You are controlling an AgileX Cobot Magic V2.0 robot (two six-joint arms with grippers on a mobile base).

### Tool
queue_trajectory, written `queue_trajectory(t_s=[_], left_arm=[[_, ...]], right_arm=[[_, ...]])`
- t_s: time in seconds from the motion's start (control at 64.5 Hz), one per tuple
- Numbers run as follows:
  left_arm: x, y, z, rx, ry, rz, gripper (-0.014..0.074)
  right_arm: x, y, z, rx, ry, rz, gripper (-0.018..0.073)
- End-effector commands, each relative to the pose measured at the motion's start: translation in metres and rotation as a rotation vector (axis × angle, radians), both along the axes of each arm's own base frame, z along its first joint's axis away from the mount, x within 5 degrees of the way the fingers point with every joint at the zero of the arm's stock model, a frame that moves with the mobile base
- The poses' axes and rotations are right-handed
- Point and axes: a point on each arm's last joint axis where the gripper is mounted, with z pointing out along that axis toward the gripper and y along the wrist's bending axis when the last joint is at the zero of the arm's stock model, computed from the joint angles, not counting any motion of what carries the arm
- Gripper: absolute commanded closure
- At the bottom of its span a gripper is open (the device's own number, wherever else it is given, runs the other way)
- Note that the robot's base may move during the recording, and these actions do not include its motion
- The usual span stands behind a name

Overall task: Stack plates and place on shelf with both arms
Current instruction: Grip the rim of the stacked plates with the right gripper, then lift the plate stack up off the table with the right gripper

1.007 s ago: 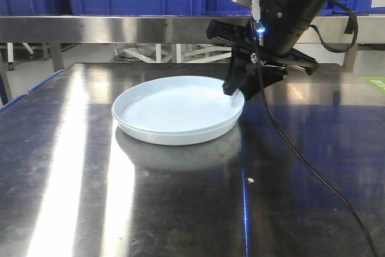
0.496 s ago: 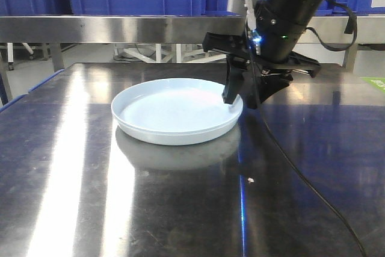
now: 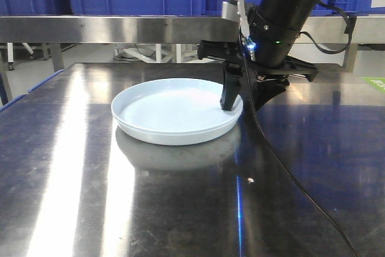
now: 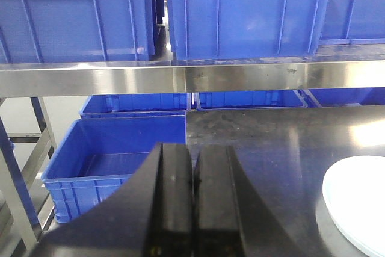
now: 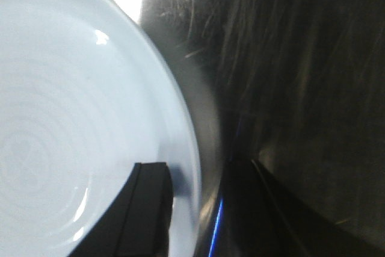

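Glossy pale plates on dark steel tabletop; right gripper part-open, black fingers astride the rim (outer one clear); left gripper closed, empty.

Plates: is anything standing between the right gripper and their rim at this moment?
Nothing visible does. The right gripper is open around the rim of the plates: one finger is inside it, the other outside, over the tabletop.

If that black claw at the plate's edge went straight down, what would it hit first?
Most likely the plate: the right gripper points down, open astride its rim, one finger inside, the other outside above the tabletop.
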Motion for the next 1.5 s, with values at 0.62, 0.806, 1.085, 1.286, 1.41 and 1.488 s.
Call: queue_trajectory(t_s=[0.62,0.806,1.085,1.286,1.41,1.488], left_arm=[[0.000,0.001,0.017,-0.026,-0.108,0.006,0.0514],[0.000,0.001,0.017,-0.026,-0.108,0.006,0.0514],[0.000,0.001,0.017,-0.026,-0.108,0.006,0.0514],[0.000,0.001,0.017,-0.026,-0.108,0.006,0.0514],[0.000,0.001,0.017,-0.026,-0.108,0.006,0.0514],[0.000,0.001,0.017,-0.026,-0.108,0.006,0.0514]], right_arm=[[-0.003,0.007,0.030,0.027,-0.078,0.019,0.0386],[-0.004,0.007,0.032,0.028,-0.079,0.019,0.0502],[-0.009,-0.002,0.075,0.075,-0.241,-0.003,0.0502],[-0.013,-0.034,0.106,0.050,-0.458,-0.006,0.0502],[-0.023,-0.064,0.117,0.015,-0.586,-0.052,0.0502],[-0.033,-0.084,0.122,-0.001,-0.676,-0.104,0.0502]])
